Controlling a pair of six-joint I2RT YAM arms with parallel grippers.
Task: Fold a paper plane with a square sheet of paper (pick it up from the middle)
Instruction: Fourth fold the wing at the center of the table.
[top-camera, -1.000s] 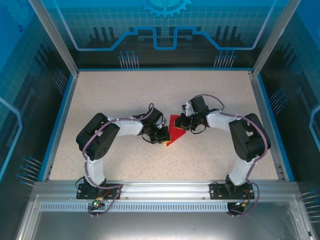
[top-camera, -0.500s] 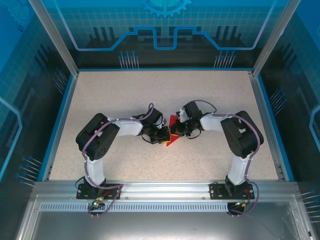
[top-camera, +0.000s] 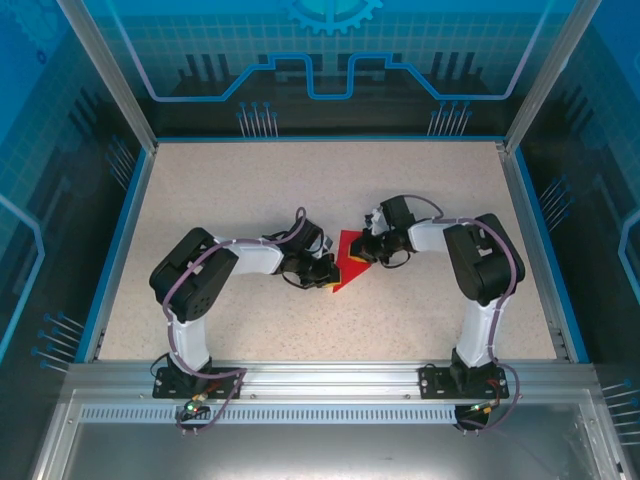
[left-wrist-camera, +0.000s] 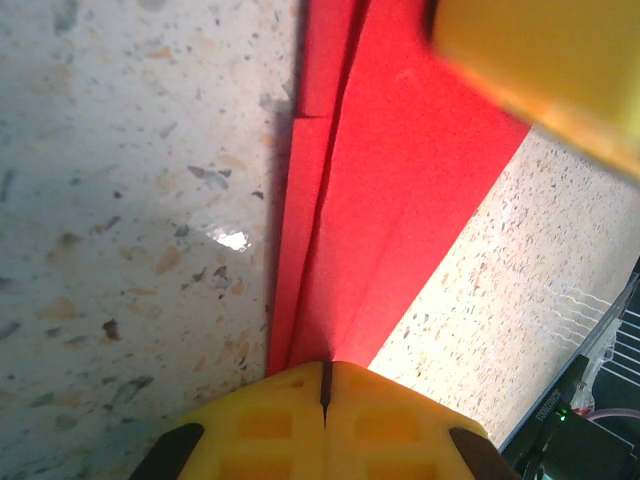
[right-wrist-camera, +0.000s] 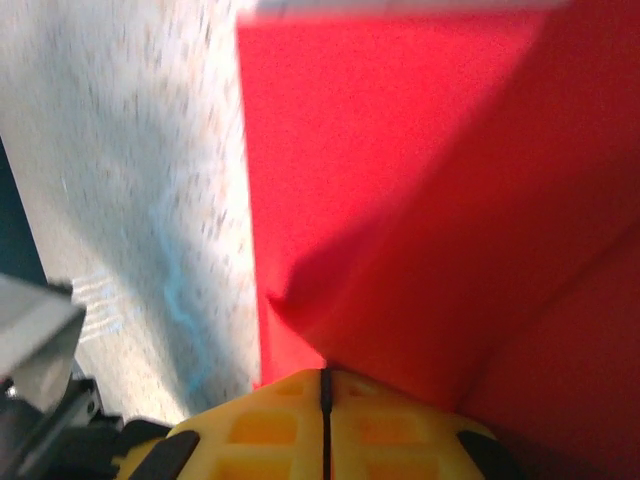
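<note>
From above, find both arms bent inward near the middle of the speckled surface (top-camera: 250, 190), with the red paper sheet (top-camera: 347, 258) directly between the two pincers. Touches the left pincer (top-camera: 327, 273) with its narrow pointed end and the right pincer (top-camera: 368, 250) with its wider end. Looks already folded into a wedge, not a flat square. In the left wrist view, see the left pincer (left-wrist-camera: 325, 395) with yellow fingers (left-wrist-camera: 260, 430) pressed together, a thin dark line between them, and clamped on the tip of the sheet (left-wrist-camera: 385, 200). Runs straight away from this pincer and widens toward the far right, in several layers: a narrow folded strip on the left side, a broader panel beside it. Lies low over the surface; cannot tell if touching it. At the far right of this pincer, notice a blurred yellow block (left-wrist-camera: 540, 70) over the paper, same colour as the fingers. In the right wrist view, see the right pincer (right-wrist-camera: 325, 400) also closed finger against finger, gripping the edge of the sheet (right-wrist-camera: 400, 170). Spreads wide ahead of this pincer and to its right, with a shadowed crease going from the fingertips toward the far right. To the left of this pincer, bare speckled surface (right-wrist-camera: 130, 150), a little blurred.
</note>
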